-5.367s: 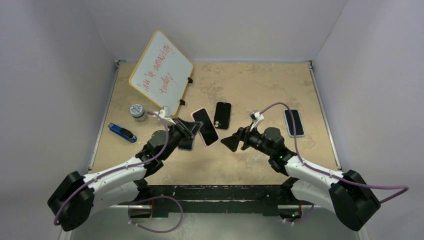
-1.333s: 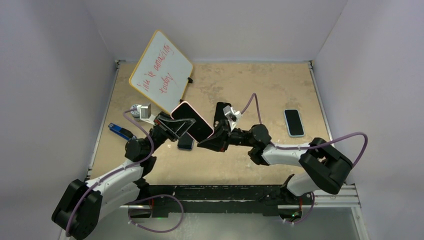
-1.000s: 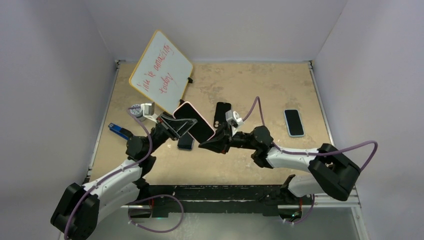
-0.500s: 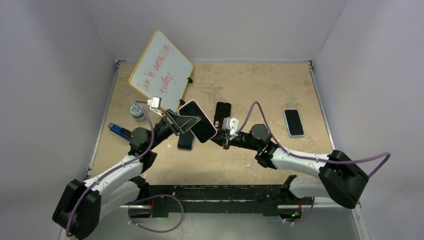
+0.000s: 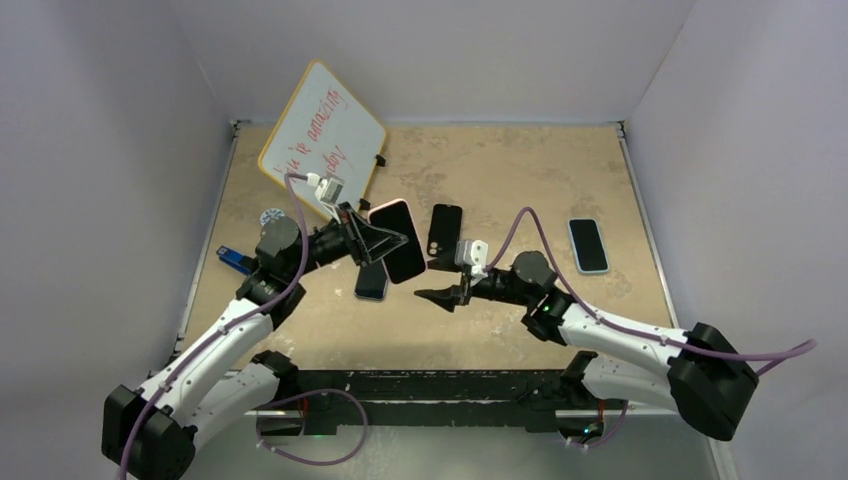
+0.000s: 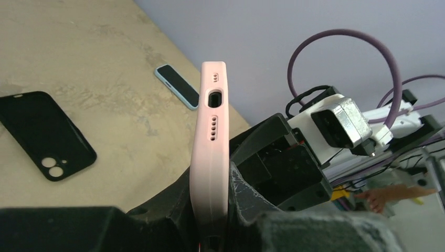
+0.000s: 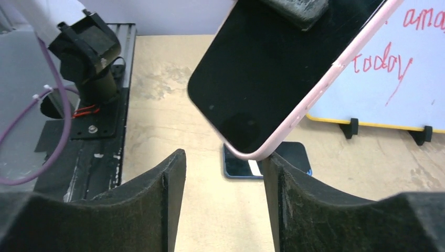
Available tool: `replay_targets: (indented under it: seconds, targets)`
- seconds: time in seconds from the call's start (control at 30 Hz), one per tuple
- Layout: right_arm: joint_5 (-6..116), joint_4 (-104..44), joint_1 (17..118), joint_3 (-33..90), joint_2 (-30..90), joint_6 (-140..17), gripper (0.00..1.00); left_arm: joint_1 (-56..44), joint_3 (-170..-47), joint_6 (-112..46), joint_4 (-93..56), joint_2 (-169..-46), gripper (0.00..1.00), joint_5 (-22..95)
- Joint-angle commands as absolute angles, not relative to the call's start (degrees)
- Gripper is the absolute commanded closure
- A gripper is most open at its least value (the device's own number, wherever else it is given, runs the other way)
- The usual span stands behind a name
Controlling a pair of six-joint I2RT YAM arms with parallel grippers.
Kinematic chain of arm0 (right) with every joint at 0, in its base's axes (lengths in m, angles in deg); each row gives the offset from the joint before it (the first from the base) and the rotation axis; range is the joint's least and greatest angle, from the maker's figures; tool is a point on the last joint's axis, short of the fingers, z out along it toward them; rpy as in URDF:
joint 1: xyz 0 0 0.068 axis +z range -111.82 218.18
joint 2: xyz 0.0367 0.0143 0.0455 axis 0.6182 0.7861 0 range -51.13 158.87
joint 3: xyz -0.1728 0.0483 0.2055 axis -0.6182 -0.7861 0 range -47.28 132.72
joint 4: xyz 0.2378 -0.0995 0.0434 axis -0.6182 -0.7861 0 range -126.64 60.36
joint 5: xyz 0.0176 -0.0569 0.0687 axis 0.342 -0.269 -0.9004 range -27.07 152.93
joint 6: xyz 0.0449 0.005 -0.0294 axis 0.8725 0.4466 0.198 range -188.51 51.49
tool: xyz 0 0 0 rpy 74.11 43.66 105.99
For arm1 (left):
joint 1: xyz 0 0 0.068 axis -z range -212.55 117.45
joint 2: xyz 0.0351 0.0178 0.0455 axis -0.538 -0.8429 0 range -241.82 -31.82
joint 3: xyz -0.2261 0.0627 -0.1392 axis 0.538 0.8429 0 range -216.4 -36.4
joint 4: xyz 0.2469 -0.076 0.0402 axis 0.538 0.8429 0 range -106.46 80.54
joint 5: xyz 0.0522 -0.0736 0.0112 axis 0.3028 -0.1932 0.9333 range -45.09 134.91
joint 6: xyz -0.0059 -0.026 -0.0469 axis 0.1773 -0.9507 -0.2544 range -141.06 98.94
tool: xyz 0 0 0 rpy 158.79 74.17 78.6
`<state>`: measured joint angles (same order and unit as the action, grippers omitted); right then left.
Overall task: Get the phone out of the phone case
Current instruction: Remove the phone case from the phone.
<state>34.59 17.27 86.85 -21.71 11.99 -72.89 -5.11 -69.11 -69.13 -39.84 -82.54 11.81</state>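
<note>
So the left claw (image 5: 383, 243) is clamped tight on the pink phone case (image 6: 210, 147), one finger on each flat side. It's got the whole thing up in the air over the middle of the desk (image 5: 520, 170), tilted. The phone (image 7: 273, 63) is very much still in there: from the right wrist cam you can see the black screen with the pink rim running all the way around the corner. The left wrist cam looks straight down the bottom edge, with the charging port cutout and speaker holes facing the camera. The right claw (image 5: 428, 296) is let go, fingers (image 7: 173, 194) spread with nothing between them, up in the air just beside the phone's bottom corner. That corner hangs over the gap between the fingers; from above it looks like it's not touching. Other stuff lying around: an empty black case (image 5: 445, 230) flat on the desk just right of the held phone, a phone in a light blue case (image 5: 587, 245) well off to the right, and another phone (image 5: 371, 283) flat on the desk under the raised one. The whiteboard (image 5: 320, 140) with red scribbles is propped at the back left, and there's a blue thing (image 5: 235, 260) by the left edge that I can't really make out.
</note>
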Motion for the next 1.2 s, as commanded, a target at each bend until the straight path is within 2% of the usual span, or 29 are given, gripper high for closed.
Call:
replay_targets:
  seconds: [0.0, 0.2, 0.73, 0.83, 1.07, 1.17]
  targets:
    - [29.7, 15.7, 86.6, -22.4, 9.4, -70.9, 0.41, -5.3, -77.9, -52.5, -27.0, -81.2, 1.0, 7.5]
    - [24.5, 15.9, 86.7, -21.3, 8.5, -69.0, 0.37, -5.3, -82.2, -45.6, -22.0, -81.5, 1.0, -0.1]
    - [23.1, 15.4, 86.7, -16.6, 10.7, -66.0, 0.39, -5.3, -84.8, -41.5, -23.2, -84.5, 1.0, -12.1]
    - [22.3, 14.2, 86.6, -15.8, 11.4, -67.5, 0.44, -5.3, -84.7, -41.5, -23.4, -84.3, 1.0, -13.1]
    - [19.9, 10.3, 86.7, -14.9, 11.8, -78.4, 0.76, -5.3, -85.8, -41.9, -23.6, -84.5, 1.0, -15.6]
    - [19.2, 5.9, 86.7, -13.8, 11.9, -84.6, 0.79, -5.4, -87.3, -41.4, -21.8, -85.7, 1.0, -14.6]
